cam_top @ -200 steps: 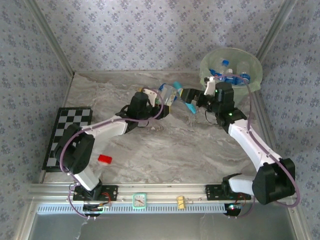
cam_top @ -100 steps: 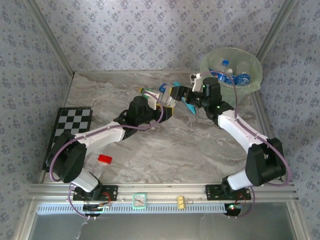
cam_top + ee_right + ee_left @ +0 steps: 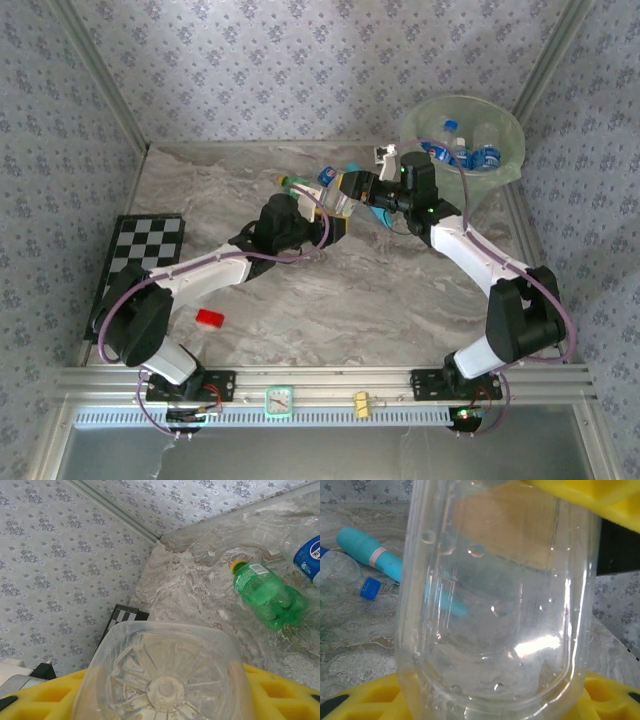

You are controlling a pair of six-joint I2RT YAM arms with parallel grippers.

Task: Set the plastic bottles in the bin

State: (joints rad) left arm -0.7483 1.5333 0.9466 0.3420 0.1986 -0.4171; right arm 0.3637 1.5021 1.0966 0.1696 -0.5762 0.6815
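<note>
One clear plastic bottle [image 3: 495,605], clamped by left fingers [image 3: 580,492] and right fingers [image 3: 45,695] together; one green yellow-capped plastic bottle [image 3: 265,592] lies on marbled bench [image 3: 190,580].

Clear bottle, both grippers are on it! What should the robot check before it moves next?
1. Left gripper gripping the clear bottle: ok.
2. Right gripper closed around that bottle's base: ok.
3. Room in the bin: ok, the binned bottles lie low inside.
4. Route to the bin free: cannot tell.
5. Every bottle binned: not ok; a green bottle and a blue-capped bottle lie on the table.
</note>
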